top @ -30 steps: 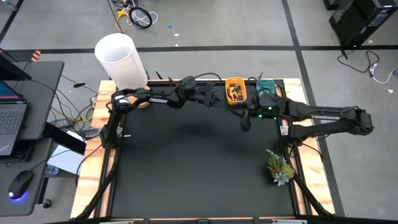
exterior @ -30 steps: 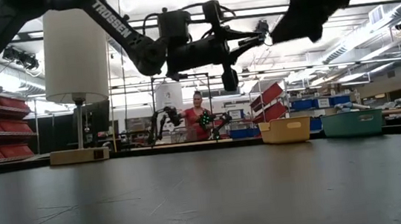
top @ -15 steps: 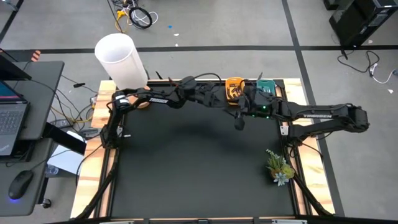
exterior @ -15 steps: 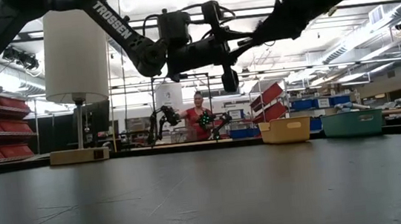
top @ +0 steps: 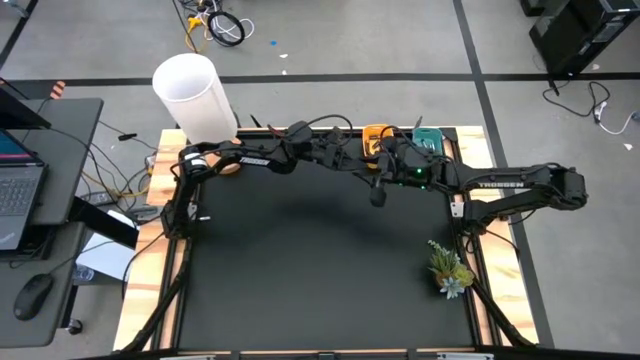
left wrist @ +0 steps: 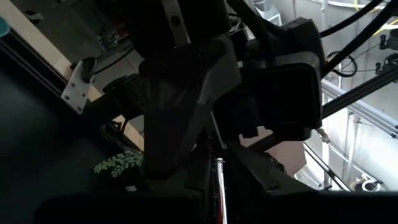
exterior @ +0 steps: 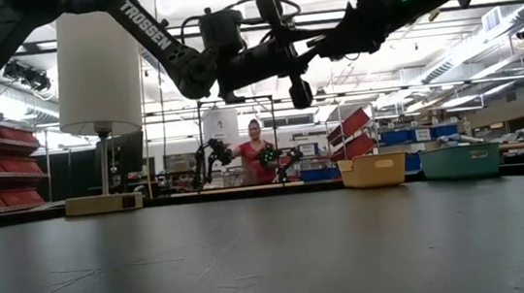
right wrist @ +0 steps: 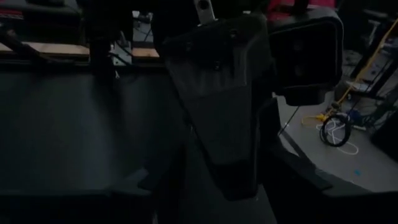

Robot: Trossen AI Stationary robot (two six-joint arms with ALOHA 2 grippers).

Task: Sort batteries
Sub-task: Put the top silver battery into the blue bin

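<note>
Both arms meet high over the table's far right part, in front of the yellow tray [top: 378, 133] and the teal tray [top: 428, 138]. My left gripper [top: 368, 160] reaches level from the left and is shut on a thin red and silver battery [left wrist: 217, 182]. My right gripper [top: 384, 172] faces it from the right and is open. Its fingers [right wrist: 292, 177] stand on either side of the left gripper's tip. Dark and orange batteries lie in the yellow tray. The teal tray's inside is hidden. My left gripper pinches the battery [left wrist: 217, 190] between its two fingers, which point level toward the table's right. The battery lies along the fingers and juts out past their ends toward the right gripper, high above the table. My right gripper: whether its fingers touch the battery or the left fingers, I cannot tell.
A white lamp [top: 195, 95] stands at the far left corner and a small plant [top: 448, 268] near the right edge. The black mat [top: 310, 270] lies bare below the arms. A person in red [exterior: 261, 154] stands in the room behind the table.
My right gripper has gone toward the table's left, up to the left gripper, and has rolled and tipped at the wrist. My left gripper has kept its place with the battery.
</note>
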